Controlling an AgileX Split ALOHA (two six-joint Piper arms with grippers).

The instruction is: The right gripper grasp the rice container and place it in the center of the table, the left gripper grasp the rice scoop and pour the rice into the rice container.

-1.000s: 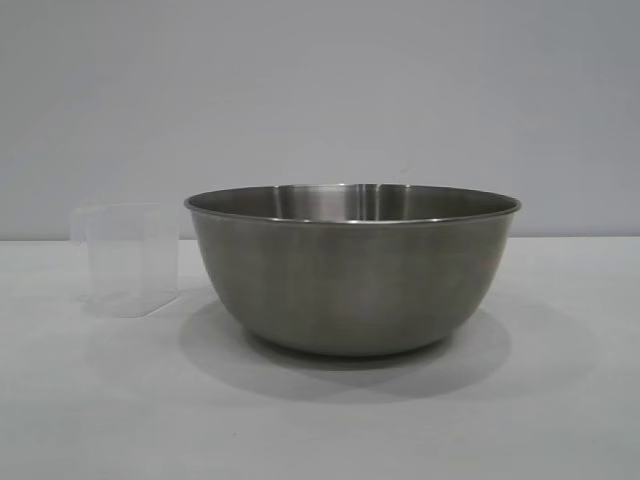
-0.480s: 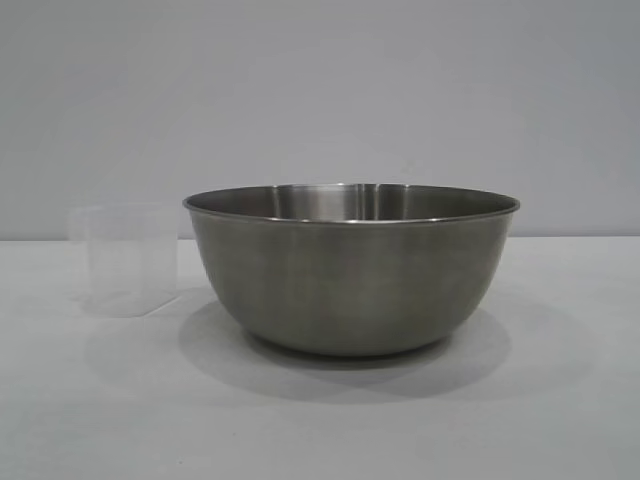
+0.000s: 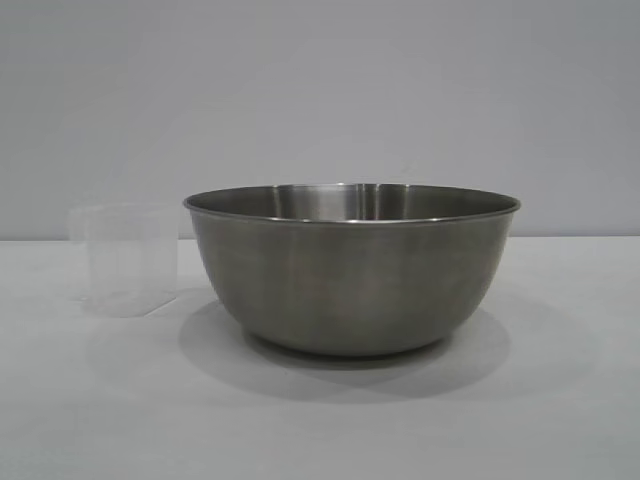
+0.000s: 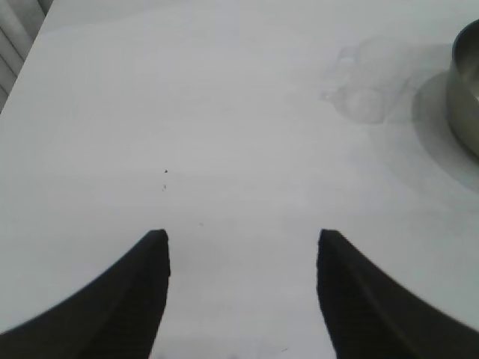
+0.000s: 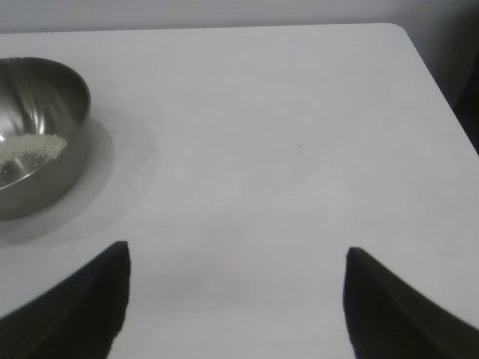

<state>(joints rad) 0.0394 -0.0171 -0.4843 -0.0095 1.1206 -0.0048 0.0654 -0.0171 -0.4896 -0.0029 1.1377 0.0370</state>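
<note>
One rice container [image 3: 350, 275] stands on the one table [image 3: 560, 420], and one rice scoop [image 3: 125, 260] stands at its nine o'clock, just beside it. One small mass of rice [image 5: 30, 147] lies inside the container. Two grippers are counted: one left gripper [image 4: 243, 295] and one right gripper [image 5: 236, 303], each showing two black fingers spread apart over bare tabletop.

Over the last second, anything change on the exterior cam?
Nothing visibly changed. The bowl and the scoop stand where they did on the table, scoop beside the bowl and apart from it. Rice lies in the bowl. Left gripper and right gripper are open, holding nothing.
</note>
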